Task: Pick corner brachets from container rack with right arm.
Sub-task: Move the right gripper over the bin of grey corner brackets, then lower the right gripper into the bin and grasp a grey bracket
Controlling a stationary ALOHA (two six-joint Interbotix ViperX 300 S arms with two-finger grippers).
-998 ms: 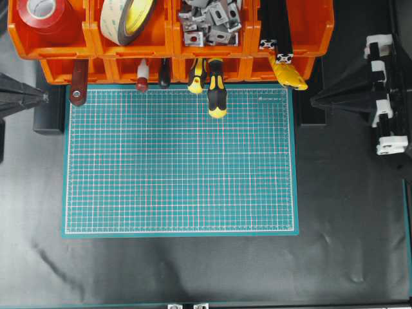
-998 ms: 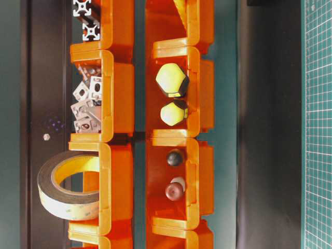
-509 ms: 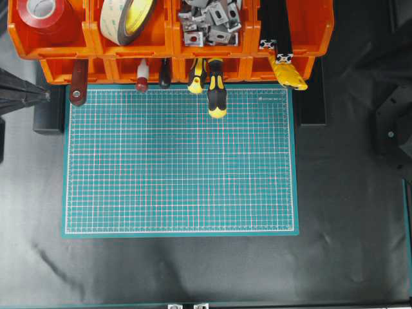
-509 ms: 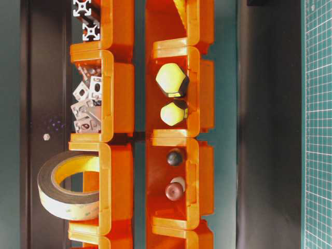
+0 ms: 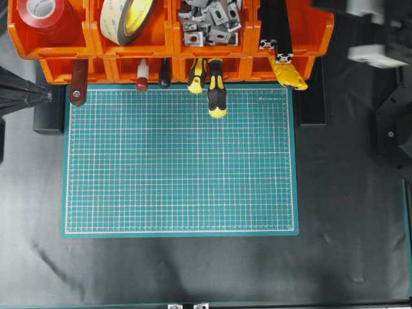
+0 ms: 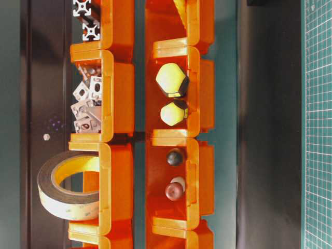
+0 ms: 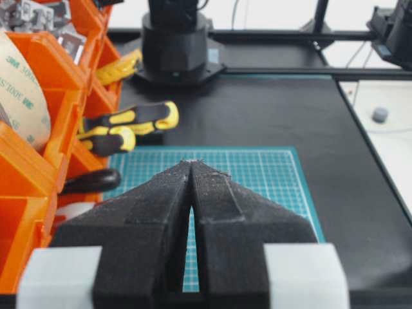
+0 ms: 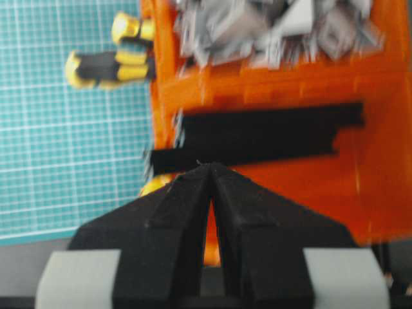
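Right pincer (image 8: 211,168) pressed shut and empty above the container rack (image 5: 293,33), a bin short of the corner brachets (image 5: 209,20).

In the right wrist view the right pincer's two black fingers meet at their tips with nothing between them, and they hang over the bin holding the long black profiles (image 8: 257,136). The heap of silver-grey corner brachets (image 8: 277,29) lies in the next bin, beyond the tips and slightly to their right, apart from them. The yellow-and-black screwdrivers (image 8: 106,61) stick out onto the green cutting mat (image 8: 64,129) ahead and to the left of the tips. From overhead the right arm (image 5: 373,55) is a blur at the rack's right end. The left pincer (image 7: 192,164) is likewise closed tip to tip and empty, held over the near edge of the mat, with the rack along its left side and the black surface (image 7: 290,116) beyond.
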